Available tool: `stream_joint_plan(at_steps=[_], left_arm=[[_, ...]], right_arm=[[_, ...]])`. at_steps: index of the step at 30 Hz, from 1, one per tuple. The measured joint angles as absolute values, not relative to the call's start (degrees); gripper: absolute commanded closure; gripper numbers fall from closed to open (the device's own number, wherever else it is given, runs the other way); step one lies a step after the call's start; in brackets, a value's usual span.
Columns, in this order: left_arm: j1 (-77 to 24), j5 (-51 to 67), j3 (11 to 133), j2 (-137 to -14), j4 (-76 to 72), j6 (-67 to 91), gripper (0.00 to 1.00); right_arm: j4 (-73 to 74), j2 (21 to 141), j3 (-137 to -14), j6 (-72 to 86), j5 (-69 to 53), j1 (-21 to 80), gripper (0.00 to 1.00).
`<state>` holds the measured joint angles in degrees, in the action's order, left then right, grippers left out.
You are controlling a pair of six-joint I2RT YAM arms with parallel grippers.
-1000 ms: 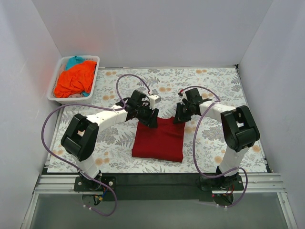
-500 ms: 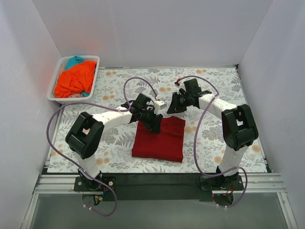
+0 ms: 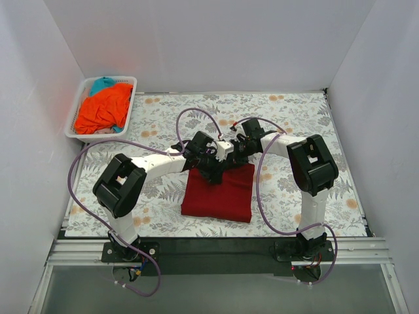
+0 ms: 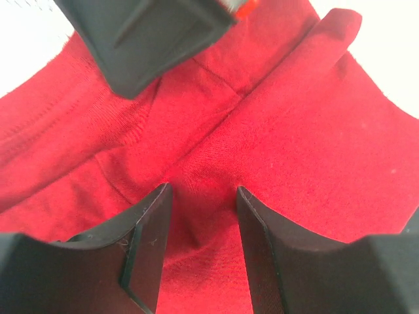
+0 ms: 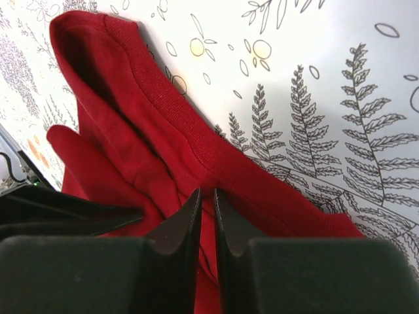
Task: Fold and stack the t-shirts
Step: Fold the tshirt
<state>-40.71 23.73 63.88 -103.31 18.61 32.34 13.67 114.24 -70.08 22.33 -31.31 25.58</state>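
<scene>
Top external view: the dark red t-shirt [image 3: 219, 193] lies folded mid-desk [image 3: 294, 124], with room on every side. At its far edge the left pincer [image 4: 201, 193] is spread; the right pincer [image 5: 207, 195] pinches the shirt's edge.

left tool [image 4: 201, 191]: jaws apart | right tool [image 5: 207, 192]: jaws pinched together | arms angled inward

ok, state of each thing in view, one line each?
dark red t-shirt: folded rectangle flat on the tablecloth, far edge pinched.
right gripper: shut on that far edge.
left gripper: fingers apart, cloth bunched between; grip unclear.
orange t-shirt: crumpled in the basket.
teal t-shirt: crumpled, mostly under the orange one.
</scene>
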Motion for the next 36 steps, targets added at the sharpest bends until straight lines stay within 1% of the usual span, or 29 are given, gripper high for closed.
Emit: stream_joint_plan(at_steps=[10, 15, 20, 28, 30, 31, 35, 36], left_arm=[[-40.73, 22.92, 65.63, -102.87, 16.58, 32.14, 0.57], [-40.73, 22.94, 65.63, -102.87, 16.21, 31.97, 0.6], [-40.73, 22.96, 65.63, -102.89, 16.19, 31.9, 0.61], [-40.73, 23.29, 65.21, -103.83, 16.03, 31.9, 0.65], [-40.73, 23.35, 65.14, -103.85, 16.03, 31.86, 0.69], [-40.73, 23.35, 65.14, -103.85, 16.01, 31.86, 0.74], [-40.73, 23.4, 65.14, -103.83, 16.03, 31.73, 0.83], [-40.73, 23.42, 65.14, -103.85, 16.03, 31.68, 0.83]], right_arm=[[12.91, 114.39, -70.04, 22.41, -31.51, 25.58, 0.83], [12.69, 114.39, -69.97, 22.39, -31.51, 25.58, 0.83], [12.38, 114.5, -69.97, 22.41, -31.53, 25.58, 0.84], [12.21, 114.52, -69.95, 22.39, -31.55, 25.58, 0.84], [12.19, 114.59, -69.95, 22.39, -31.57, 25.58, 0.84], [12.12, 114.61, -69.95, 22.39, -31.64, 25.58, 0.85], [12.03, 114.69, -69.95, 22.41, -31.73, 25.58, 0.85], [11.99, 114.72, -69.95, 22.44, -31.77, 25.58, 0.85]])
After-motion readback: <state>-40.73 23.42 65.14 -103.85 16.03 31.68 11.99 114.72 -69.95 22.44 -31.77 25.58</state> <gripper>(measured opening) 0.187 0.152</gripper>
